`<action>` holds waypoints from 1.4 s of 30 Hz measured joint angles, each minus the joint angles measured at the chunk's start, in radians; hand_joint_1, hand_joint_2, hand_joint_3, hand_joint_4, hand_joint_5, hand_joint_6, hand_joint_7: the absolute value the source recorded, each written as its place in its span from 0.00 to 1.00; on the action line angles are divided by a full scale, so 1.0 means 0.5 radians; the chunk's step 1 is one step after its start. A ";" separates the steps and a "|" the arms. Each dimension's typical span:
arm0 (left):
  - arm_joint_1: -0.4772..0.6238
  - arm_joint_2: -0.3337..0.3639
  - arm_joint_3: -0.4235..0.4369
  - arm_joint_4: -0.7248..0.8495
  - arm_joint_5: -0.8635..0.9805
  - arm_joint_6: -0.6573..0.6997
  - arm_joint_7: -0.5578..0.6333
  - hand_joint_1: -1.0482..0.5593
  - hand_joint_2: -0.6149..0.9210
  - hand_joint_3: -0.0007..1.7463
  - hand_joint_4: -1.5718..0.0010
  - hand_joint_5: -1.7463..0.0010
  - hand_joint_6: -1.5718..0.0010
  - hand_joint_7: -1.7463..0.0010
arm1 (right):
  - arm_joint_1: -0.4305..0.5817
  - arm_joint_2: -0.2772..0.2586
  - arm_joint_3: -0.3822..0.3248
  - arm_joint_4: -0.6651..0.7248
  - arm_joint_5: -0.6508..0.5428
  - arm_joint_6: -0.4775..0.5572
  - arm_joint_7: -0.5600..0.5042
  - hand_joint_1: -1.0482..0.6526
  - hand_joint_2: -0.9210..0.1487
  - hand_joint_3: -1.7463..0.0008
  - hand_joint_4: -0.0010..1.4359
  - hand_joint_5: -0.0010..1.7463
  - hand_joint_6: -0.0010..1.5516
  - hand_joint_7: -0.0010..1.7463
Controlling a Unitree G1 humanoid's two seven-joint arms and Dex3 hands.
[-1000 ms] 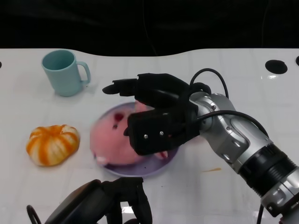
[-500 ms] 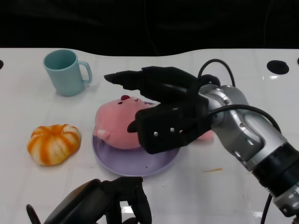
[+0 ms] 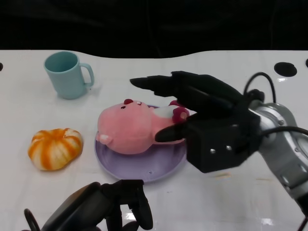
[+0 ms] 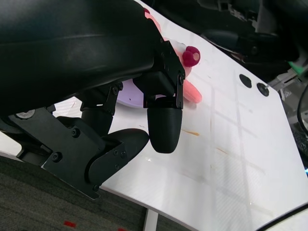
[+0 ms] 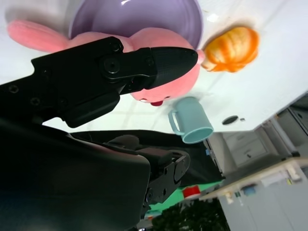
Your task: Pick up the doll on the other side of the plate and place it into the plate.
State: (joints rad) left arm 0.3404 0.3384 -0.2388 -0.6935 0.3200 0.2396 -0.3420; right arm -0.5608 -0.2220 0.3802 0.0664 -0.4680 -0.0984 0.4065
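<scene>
Head cam looks down; wrist cams close behind hands; all share doll (image 3: 132, 132)

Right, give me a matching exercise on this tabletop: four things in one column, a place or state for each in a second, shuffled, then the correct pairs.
Things:
1. doll
2. mug
3. toy pumpkin
4. right hand

Places or states:
A. stands upright on the table beyond the plate, toward the robot's left
B. lies on the purple plate
C. fingers spread, beside the doll
D. sits on the table beside the plate, on the robot's left

Pairs: 1-B, 2-A, 3-D, 4-C
</scene>
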 measured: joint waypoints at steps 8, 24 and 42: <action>-0.005 0.006 0.012 0.024 -0.007 -0.026 0.000 0.55 0.74 0.67 0.56 0.02 0.59 0.17 | 0.316 -0.083 -0.184 -0.107 0.166 -0.218 -0.139 0.31 0.00 0.93 0.35 0.50 0.42 0.16; -0.009 0.007 0.026 0.051 -0.013 -0.070 0.000 0.55 0.73 0.67 0.57 0.02 0.59 0.16 | 0.767 -0.291 -0.475 -0.478 0.538 -0.152 0.013 0.62 0.49 0.31 0.63 0.86 0.57 0.63; -0.001 0.029 0.094 0.119 -0.083 -0.166 0.000 0.56 0.74 0.67 0.56 0.02 0.59 0.16 | 1.050 -0.463 -0.557 -0.678 0.581 -0.013 0.126 0.61 0.55 0.22 0.63 1.00 0.52 0.82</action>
State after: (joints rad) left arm 0.3400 0.3531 -0.1918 -0.6342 0.2784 0.1565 -0.3422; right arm -0.0358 -0.4536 0.1015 -0.2727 -0.1773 -0.1047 0.4693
